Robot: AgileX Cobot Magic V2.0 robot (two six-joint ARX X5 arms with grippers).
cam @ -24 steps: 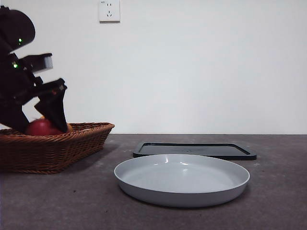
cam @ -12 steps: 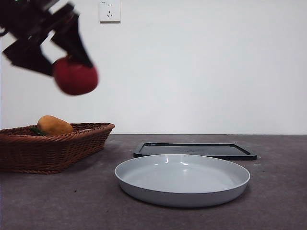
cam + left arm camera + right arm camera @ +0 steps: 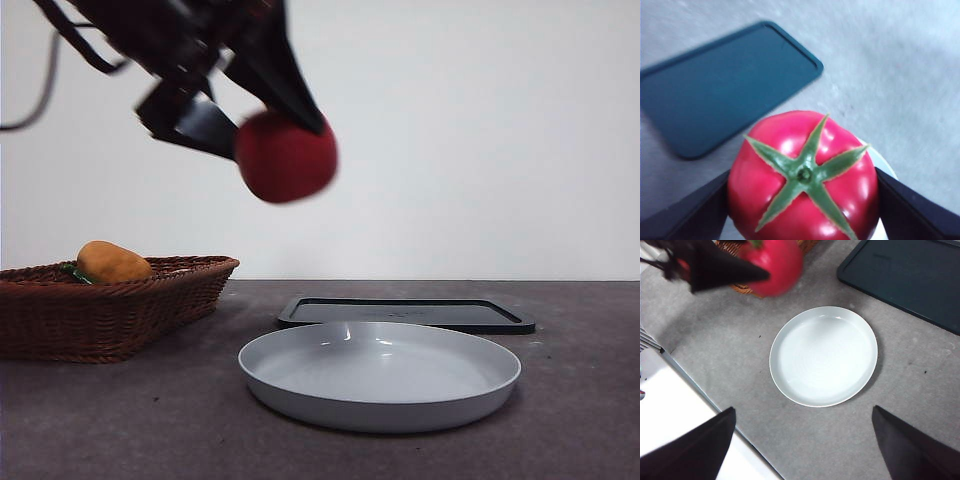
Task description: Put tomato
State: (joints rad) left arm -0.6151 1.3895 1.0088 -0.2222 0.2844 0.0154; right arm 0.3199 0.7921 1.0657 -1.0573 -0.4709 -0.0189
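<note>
Tomato is now riding clear of the basket, clamped in my left gripper, hanging high beside the plate; my right gripper is waiting wide open, so lowering is coming next

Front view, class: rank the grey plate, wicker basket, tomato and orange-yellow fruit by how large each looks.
1. Grey plate
2. Wicker basket, cut off at the picture's edge, so unsure
3. Tomato, held aloft in the left claw
4. Orange-yellow fruit

Dark grey table, wicker basket at one side, grey plate, dark tray behind it
</note>
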